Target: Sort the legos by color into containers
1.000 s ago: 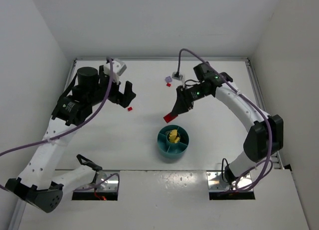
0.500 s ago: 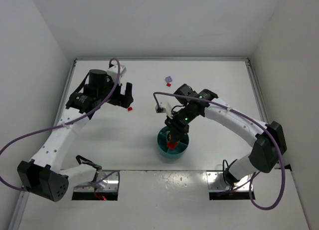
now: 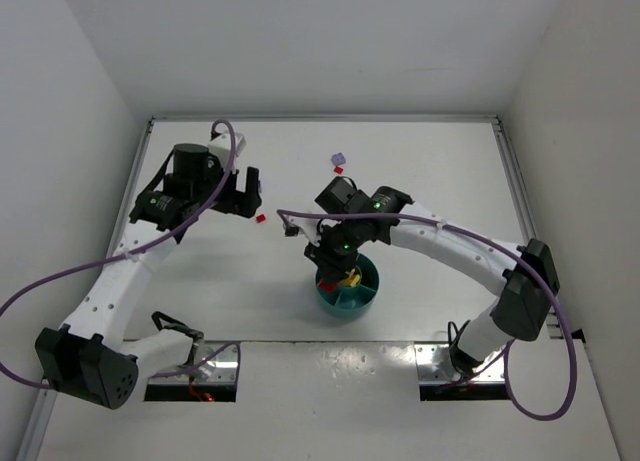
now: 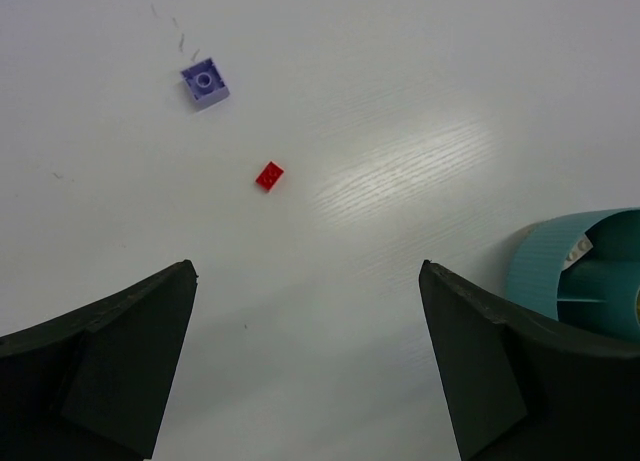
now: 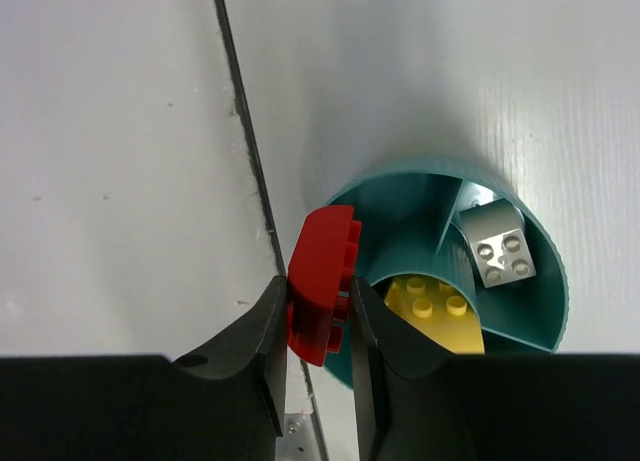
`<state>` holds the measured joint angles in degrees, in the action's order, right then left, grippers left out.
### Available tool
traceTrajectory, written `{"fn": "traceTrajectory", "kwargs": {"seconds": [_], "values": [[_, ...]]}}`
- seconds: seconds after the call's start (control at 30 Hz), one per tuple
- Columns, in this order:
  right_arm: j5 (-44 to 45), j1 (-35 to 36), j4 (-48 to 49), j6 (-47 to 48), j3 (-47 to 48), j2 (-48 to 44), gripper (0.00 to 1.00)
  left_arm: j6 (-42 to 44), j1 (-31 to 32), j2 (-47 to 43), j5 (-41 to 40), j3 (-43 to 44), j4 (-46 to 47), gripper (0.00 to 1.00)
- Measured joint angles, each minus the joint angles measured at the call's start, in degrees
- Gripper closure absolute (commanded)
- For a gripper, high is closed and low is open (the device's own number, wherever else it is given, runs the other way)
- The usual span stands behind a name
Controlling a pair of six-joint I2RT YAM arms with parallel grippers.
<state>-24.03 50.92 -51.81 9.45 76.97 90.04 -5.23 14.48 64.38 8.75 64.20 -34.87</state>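
A: While the right tool (image 5: 318, 286) hangs at the teal dish (image 5: 400, 173), what does it have between its fingers (image 5: 250, 336)?

B: It is grasping a red brick (image 5: 322, 249). The two fingers are clenched on it from both sides, and the brick sticks out beyond their tips.

A: Where exactly is this brick?

B: Over the rim of the dish, at the side which is nearest to the dark seam (image 5: 232, 91) in the surface (image 5: 420, 71). One part is over the inside of the dish, the other part is outside. Whether it touches the rim, I cannot tell.

A: And what lies inside the dish?

B: A yellow brick (image 5: 438, 309) lies in the round middle well, and a pale grey brick (image 5: 497, 246) lies in a wedge section just beside it. Both have the studs upward.

A: What about the left tool (image 4: 305, 271)?

B: It is released. Its fingers are spread wide and nothing is between them. It hangs above the surface, well apart from the dish.

A: Are there bricks outside the dish?

B: Yes. In the left wrist view a lilac brick (image 4: 204, 84) and a small red piece (image 4: 269, 175) lie flat on the surface, near each other but apart. From above, a second lilac brick (image 3: 338, 158) and a second red piece (image 3: 339, 169) lie close together, farther from the arms.
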Motion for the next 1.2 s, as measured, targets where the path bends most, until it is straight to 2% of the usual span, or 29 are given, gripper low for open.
{"fn": "traceTrajectory", "kwargs": {"seconds": [0.37,0.57,0.7,0.77,0.83,0.9,1.0,1.2], "values": [[10.12,4.04,0.76,-2.43,0.02,2.23,0.98,-2.38,-2.32,-0.07,-4.72,-1.66,1.92,0.00],[13.33,4.48,1.22,-4.15,0.02,3.50,0.60,-2.97,-2.73,-0.11,-6.75,-2.86,2.62,0.00],[14.34,4.44,1.05,-4.96,0.85,3.80,0.56,-0.76,-2.95,-0.11,-4.22,-4.76,3.19,0.03],[14.47,4.28,0.42,-5.25,2.64,3.93,0.51,1.49,-2.95,-0.11,-2.23,-6.80,4.15,0.05],[14.43,3.96,-0.22,-5.38,5.42,4.22,0.51,3.93,-2.95,0.39,-0.07,-8.87,4.28,0.10],[14.43,3.91,-0.22,-5.38,8.22,4.33,0.51,6.16,-2.95,1.90,1.97,-10.01,4.28,0.20],[14.45,3.41,-0.24,-5.33,11.23,4.33,0.51,8.41,-2.84,6.23,3.06,-10.21,4.66,0.29],[15.96,0.09,-0.22,-5.07,14.21,4.33,0.51,11.91,-1.88,17.99,1.68,-9.40,5.51,0.32]]}}
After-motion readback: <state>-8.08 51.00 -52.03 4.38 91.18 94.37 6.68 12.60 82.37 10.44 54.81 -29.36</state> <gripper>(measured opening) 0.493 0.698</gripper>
